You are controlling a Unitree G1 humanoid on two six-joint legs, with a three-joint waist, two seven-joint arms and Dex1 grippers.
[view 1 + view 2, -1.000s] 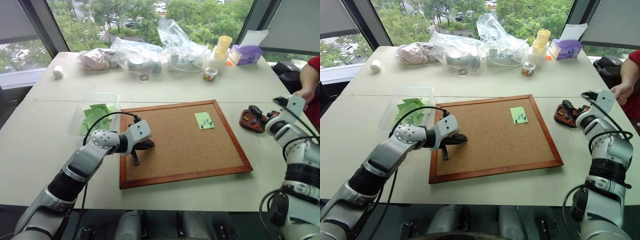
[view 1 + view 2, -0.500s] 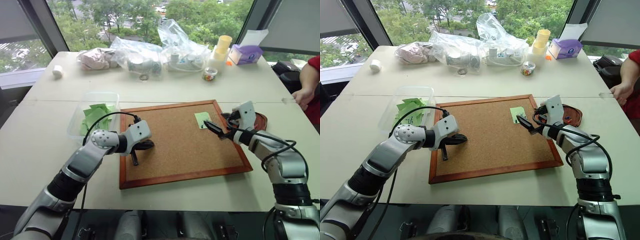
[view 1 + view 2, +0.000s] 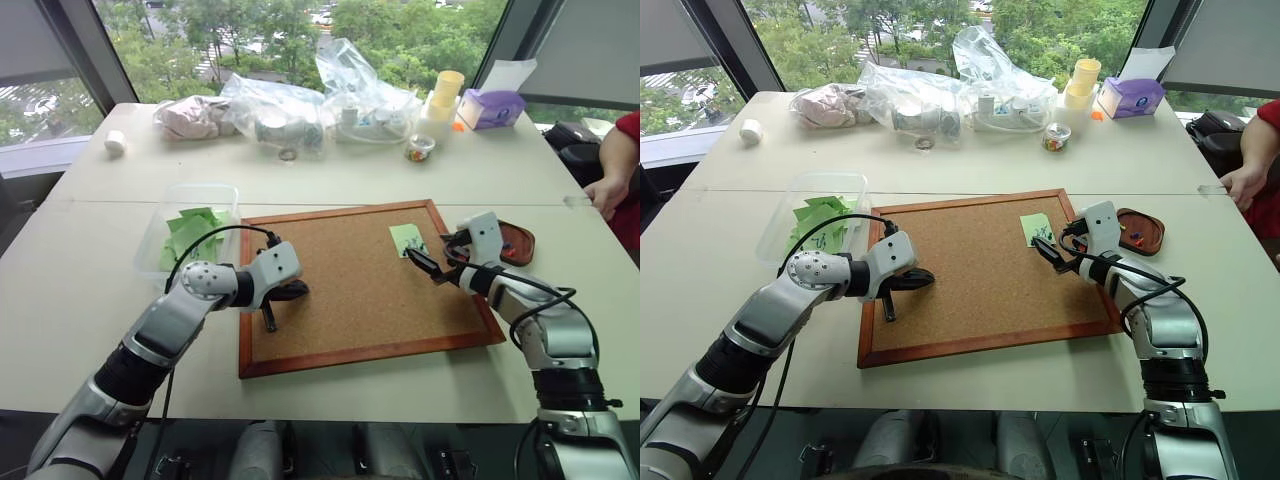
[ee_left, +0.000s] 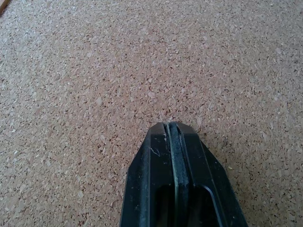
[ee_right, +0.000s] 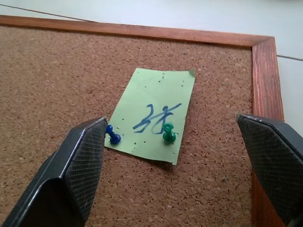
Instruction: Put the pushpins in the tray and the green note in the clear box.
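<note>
The green note (image 5: 154, 113) lies on the corkboard (image 3: 345, 300) near its far right corner, held by two pushpins, a blue one (image 5: 112, 136) and a green one (image 5: 167, 133). My right gripper (image 5: 171, 123) is open just on the near side of the note, its fingertips spread to either side of both pins and touching neither. The reddish-brown tray (image 3: 516, 243) sits on the table right behind that hand. My left gripper (image 4: 171, 130) is shut and empty, low over the board's left part. The clear box (image 3: 189, 228), left of the board, holds green papers.
Crinkled plastic bags (image 3: 300, 110), stacked yellow cups (image 3: 445, 92), a purple tissue box (image 3: 490, 108) and a small cup (image 3: 420, 148) line the table's far side. A person's hand (image 3: 603, 188) rests at the right edge. The board's raised wooden frame (image 3: 365, 351) borders it.
My right arm swung left from beside the tray to the green note, turning its open fingers toward the pins. The left arm stayed still.
</note>
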